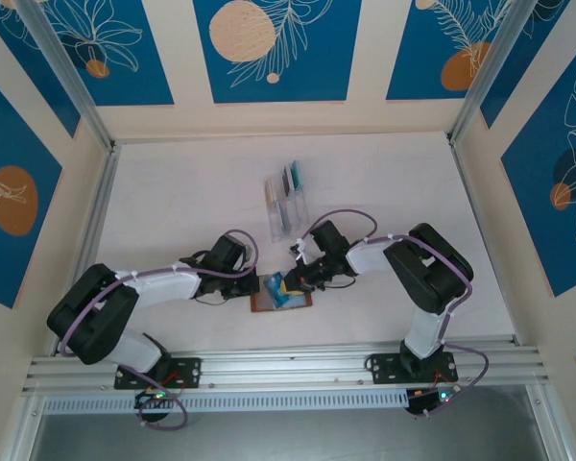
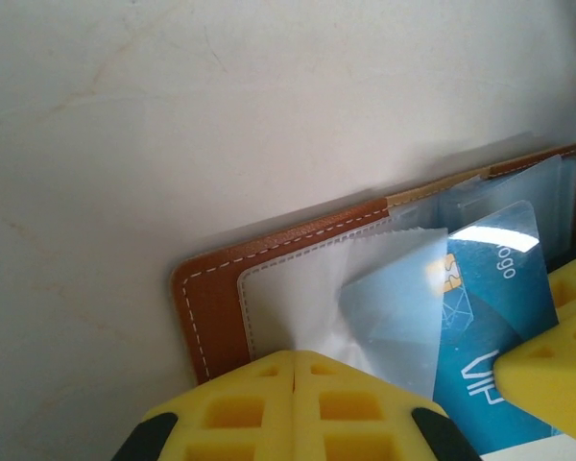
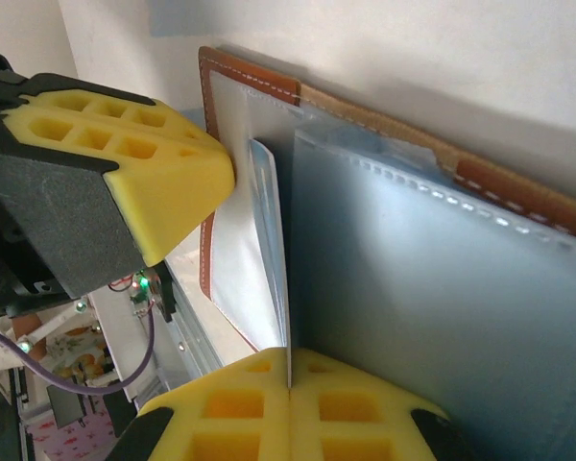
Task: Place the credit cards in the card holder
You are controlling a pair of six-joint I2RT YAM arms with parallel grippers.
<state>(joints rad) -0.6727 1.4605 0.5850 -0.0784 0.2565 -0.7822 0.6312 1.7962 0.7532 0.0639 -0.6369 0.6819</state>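
Plainly, one white worktop (image 1: 173, 202) sits within blue-panelled walls (image 1: 278, 58). One card holder (image 1: 264, 303) lies open front-centre. The left fingers (image 2: 293, 370) pinch its clear pocket (image 2: 288, 298), and the right fingers (image 3: 289, 384) clamp one blue card (image 2: 490, 298). One clear rack (image 1: 286, 202) stands behind.

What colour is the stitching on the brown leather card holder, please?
White stitching; left wrist view shows it best.

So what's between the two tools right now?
A blue card, partly under the card holder's clear pocket flap, sits between left tool and right tool; left wrist view.
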